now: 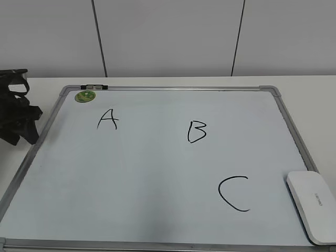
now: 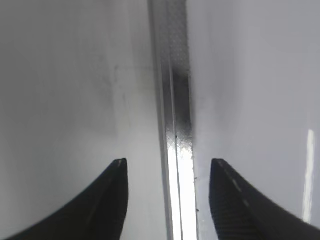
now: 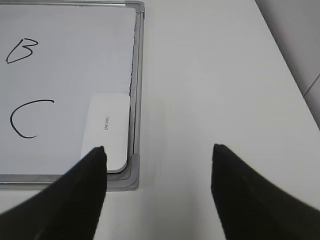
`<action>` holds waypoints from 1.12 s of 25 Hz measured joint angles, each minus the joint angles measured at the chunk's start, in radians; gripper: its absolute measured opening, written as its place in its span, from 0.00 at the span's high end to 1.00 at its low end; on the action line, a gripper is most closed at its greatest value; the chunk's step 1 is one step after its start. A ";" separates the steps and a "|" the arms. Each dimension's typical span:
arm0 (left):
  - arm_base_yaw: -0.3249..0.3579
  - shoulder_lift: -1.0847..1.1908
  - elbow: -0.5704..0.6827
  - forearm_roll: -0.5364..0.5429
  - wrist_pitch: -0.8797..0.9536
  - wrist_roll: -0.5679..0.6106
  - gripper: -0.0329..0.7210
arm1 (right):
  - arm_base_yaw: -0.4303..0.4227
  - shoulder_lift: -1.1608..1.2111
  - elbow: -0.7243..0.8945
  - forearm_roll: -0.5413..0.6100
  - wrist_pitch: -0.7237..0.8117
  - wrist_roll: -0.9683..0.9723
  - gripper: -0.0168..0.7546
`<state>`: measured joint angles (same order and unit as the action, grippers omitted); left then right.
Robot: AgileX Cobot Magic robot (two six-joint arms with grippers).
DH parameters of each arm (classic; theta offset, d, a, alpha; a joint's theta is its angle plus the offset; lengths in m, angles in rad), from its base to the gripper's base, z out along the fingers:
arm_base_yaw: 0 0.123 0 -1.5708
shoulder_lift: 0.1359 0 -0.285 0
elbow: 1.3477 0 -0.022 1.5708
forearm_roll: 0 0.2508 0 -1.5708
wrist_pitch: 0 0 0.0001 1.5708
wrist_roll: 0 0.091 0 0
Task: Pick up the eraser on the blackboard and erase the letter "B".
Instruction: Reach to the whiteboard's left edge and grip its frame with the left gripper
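Note:
The blackboard (image 1: 147,178) is a white board with a silver frame, lying flat on the table. It bears a black "A" (image 1: 108,119), the letter "B" (image 1: 197,132) and a "C" (image 1: 234,193). The white device (image 1: 313,205) lies at the board's near right corner, against the frame. In the right wrist view my right gripper (image 3: 159,149) is open and empty over bare table, just right of the device (image 3: 106,131), with "B" (image 3: 22,51) farther off. My left gripper (image 2: 169,162) is open and empty above the board's frame (image 2: 172,125).
A round green eraser (image 1: 85,96) and a small clip (image 1: 94,86) sit at the board's far left corner. The left arm (image 1: 18,113) moves beside the board's left edge. White table (image 3: 215,75) stretches right of the board. A wall stands behind.

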<state>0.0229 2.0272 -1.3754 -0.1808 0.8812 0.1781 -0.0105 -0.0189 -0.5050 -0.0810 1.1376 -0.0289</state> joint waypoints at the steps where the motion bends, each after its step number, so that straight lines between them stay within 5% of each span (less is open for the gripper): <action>1: 0.000 0.006 -0.002 0.000 0.000 0.000 0.49 | 0.000 0.000 0.000 0.000 0.000 0.000 0.32; 16: 0.000 0.058 -0.008 0.000 -0.007 0.000 0.69 | 0.000 0.000 0.000 0.000 0.000 0.000 0.32; 28: 0.000 0.058 -0.008 -0.005 -0.028 0.002 0.70 | 0.000 0.000 0.000 0.000 0.000 0.000 0.32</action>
<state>0.0229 2.0851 -1.3832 -0.1858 0.8534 0.1803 -0.0105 -0.0189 -0.5050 -0.0810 1.1376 -0.0289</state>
